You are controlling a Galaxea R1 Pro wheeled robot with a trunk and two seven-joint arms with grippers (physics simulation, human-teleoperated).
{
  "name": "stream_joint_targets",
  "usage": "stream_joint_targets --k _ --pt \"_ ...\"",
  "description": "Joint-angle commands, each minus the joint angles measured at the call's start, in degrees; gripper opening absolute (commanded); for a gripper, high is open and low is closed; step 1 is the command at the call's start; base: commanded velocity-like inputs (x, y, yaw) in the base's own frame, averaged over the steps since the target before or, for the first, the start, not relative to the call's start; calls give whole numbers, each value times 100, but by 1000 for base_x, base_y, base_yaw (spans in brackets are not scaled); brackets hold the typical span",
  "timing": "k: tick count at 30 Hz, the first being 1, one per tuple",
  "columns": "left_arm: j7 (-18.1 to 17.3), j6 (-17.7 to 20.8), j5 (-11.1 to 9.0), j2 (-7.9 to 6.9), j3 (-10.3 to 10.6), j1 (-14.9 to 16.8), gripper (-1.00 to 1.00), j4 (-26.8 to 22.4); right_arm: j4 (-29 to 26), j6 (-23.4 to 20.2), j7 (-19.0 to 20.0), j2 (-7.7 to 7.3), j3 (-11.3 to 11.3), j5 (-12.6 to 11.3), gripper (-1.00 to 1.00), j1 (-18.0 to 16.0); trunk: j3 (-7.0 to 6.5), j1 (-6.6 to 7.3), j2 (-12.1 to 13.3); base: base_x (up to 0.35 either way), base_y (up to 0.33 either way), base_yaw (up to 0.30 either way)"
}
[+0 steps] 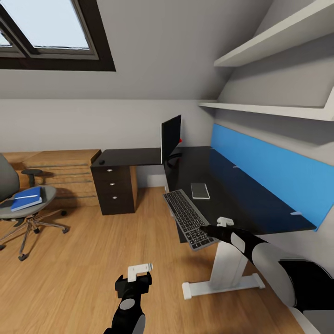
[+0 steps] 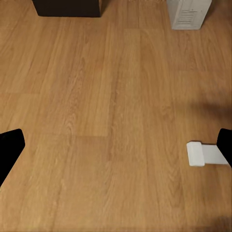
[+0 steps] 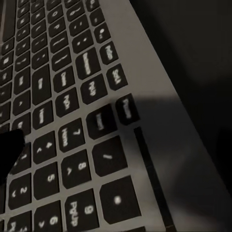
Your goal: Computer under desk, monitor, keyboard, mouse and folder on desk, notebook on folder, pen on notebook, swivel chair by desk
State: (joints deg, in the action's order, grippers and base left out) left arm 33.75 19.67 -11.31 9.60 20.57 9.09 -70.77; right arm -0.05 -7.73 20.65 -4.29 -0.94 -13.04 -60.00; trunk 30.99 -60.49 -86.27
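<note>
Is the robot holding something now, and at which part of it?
The right gripper is at the near right corner of the keyboard, which overhangs the desk edge; a closed grip cannot be told. The left gripper holds nothing.

Your head view is bright, daylight from the skylight at upper left; the close-up keyboard looks dim and blurred.

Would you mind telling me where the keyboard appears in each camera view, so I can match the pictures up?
Head view: the keyboard lies low and right of centre, overhanging the desk's near edge, the right gripper at its near end.
Left wrist view: not in it; wooden floor there.
Right wrist view: its keys and silver frame in close-up.
Shared landmark: the glossy black desk top, dark beside the keyboard in the right wrist view.
</note>
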Motion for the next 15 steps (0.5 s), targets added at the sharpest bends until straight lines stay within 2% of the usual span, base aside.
stream_joint_targets --k 1,6,15 --pt "44 19 -42 -2 13 5 100 -7 -1 -30 18 -2 -13 -49 100 -6 -12 23 38 0 0 0" --pt "44 19 -39 -2 13 4 100 -7 -11 167 3 -17 -4 -34 100 -5 -102 133 239 0 0 0" --pt "44 19 -38 -2 17 5 100 -7 -13 217 1 -19 -3 -34 100 -7 -264 330 600 0 0 0"
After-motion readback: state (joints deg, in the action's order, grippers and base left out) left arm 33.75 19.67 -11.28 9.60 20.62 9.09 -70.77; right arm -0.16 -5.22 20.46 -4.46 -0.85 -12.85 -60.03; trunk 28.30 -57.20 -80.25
